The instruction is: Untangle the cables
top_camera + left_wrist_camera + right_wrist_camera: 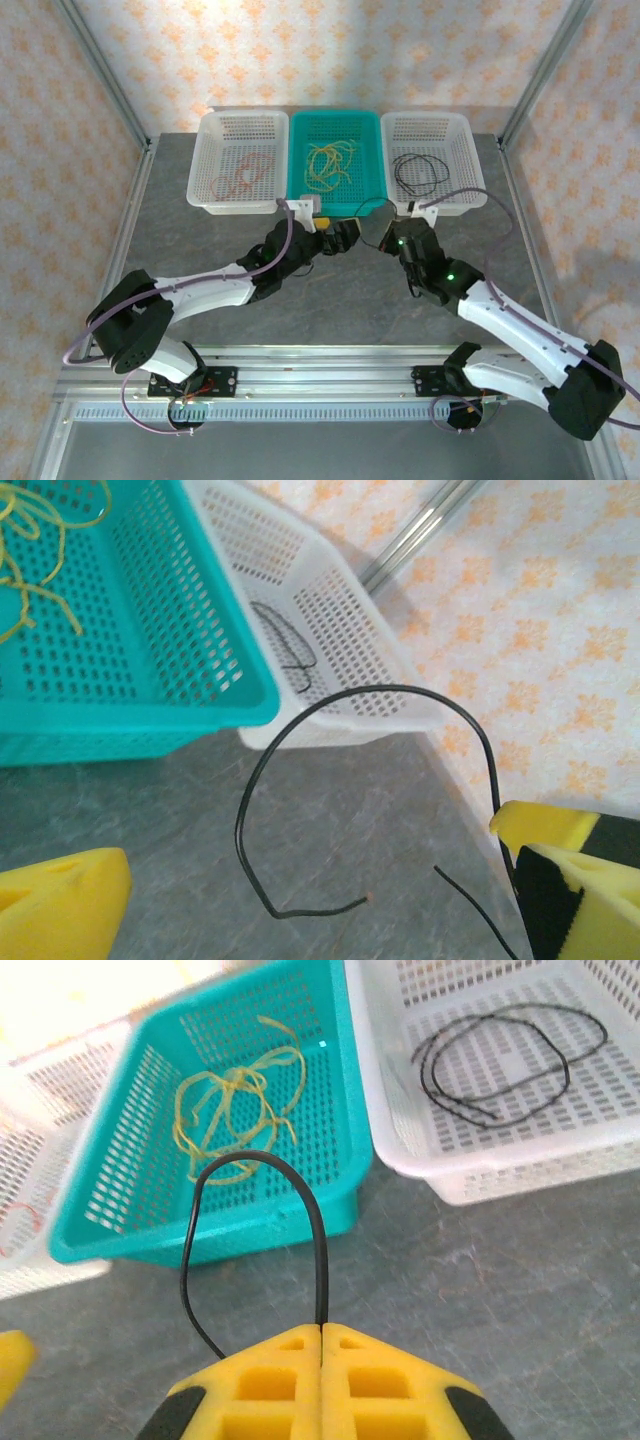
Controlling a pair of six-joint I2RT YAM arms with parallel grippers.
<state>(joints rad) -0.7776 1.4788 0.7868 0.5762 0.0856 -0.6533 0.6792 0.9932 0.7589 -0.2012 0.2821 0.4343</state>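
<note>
Right wrist view. My right gripper [320,1335], at 6 o'clock, has its jaws pressed together on one black cable [250,1155]. I judge that I pinch it near one end so the rest hangs free and nothing else can snag on it. The cable arches up toward 12 o'clock over the table [500,1290], in front of the teal basket [200,1245]. It then curves back down, with its loose end trailing toward 7 o'clock. The long axis of the loop therefore runs 6 to 12.

My left gripper [310,880] is spread wide, one finger on either side of the same loop and touching nothing (ready, I judge, to take a second hold).

The yellow cables [235,1100] lie bunched in the teal basket. More black ones [500,1060] lie coiled in the right white basket [500,1175] at 1 o'clock, which is probably where this cable belongs.

Top view: the reddish cables [245,172] sit in the left white basket [200,160] at 11 o'clock.
</note>
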